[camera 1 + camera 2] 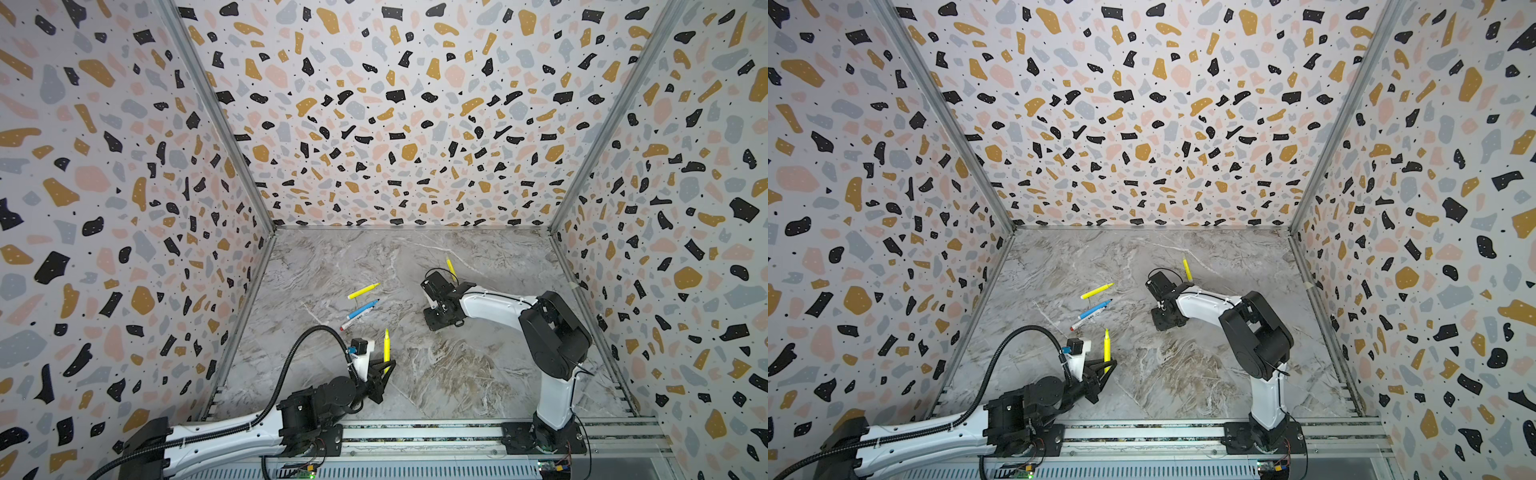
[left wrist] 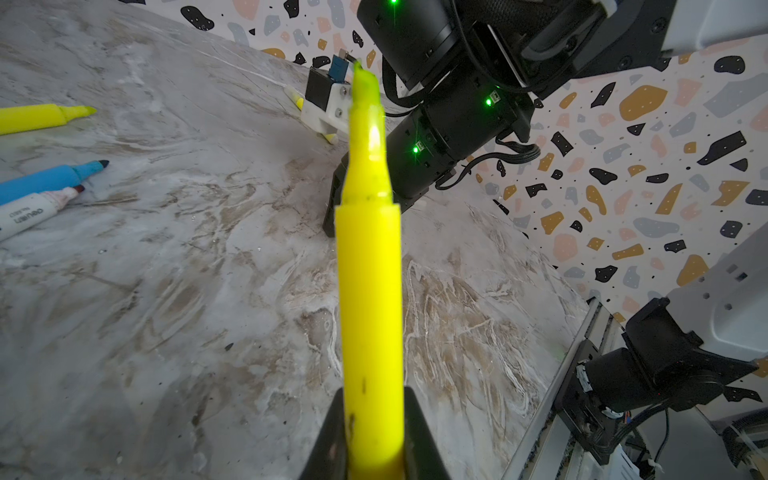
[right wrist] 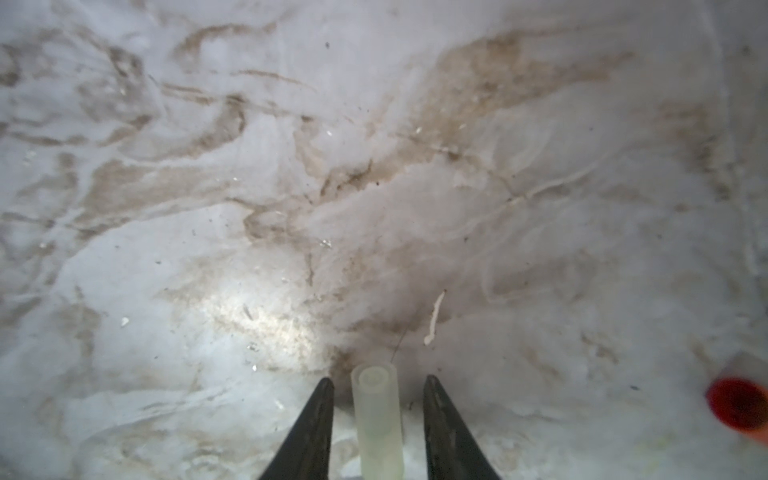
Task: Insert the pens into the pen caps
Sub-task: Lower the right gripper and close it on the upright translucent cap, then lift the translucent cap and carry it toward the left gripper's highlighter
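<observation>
**Pens left waiting while a clear cap is lined up for pickup**

On the marble table, both arms are pictured at work. The left gripper is clamped tight on the held yellow pen, which is raised off the surface near the front edge with its worn, pointed tip aimed away from the wrist. The right gripper is positioned low at mid-table, its jaws partly apart on either side of the clear cap. A gap is seen on each side, so nothing is gripped yet.

The step in hand is judged to be the cap's pickup. The jaws are best closed squarely and gently on the tube's middle, since a smooth round cap may be rolled or squeezed out. The mouth should be left free for the pen tip.

Left of centre, the loose yellow pen, the blue pen and the white pen with red ends are laid close together. The far yellow pen is partly hidden behind the right arm.

The clear cap is seen as a stubby frosted tube lying flat. Which end is open cannot be told. The red cap is left well to one side.
</observation>
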Available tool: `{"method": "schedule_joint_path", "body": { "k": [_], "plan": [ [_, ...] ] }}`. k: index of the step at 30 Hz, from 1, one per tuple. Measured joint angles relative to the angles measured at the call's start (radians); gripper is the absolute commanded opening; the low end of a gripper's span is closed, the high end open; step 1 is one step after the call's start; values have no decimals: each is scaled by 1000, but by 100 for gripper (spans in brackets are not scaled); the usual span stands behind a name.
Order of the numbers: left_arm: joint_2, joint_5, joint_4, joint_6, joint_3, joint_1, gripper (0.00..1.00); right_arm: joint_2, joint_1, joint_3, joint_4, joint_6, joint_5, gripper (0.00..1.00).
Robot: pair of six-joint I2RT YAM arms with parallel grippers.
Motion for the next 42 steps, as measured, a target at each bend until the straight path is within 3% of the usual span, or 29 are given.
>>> {"method": "schedule_joint_path", "body": {
  "k": [14,19,23,27,33,42],
  "plan": [
    [-11,0,-5,0,0,0,1,7,10,7,3,-10,10,9],
    [-11,0,-6,0,0,0,1,-15,10,-21,34,-11,-38,7],
    [-11,0,-6,0,0,0,2,-117,4,-111,98,-10,-129,7],
    [11,5,3,0,0,0,2,-323,-26,-229,236,14,-270,6],
    [143,39,78,0,10,-7,2,-624,-175,-452,587,165,-499,6],
    [394,79,266,0,79,-71,1,-751,-224,-693,1020,414,-685,6]
  ]
}}
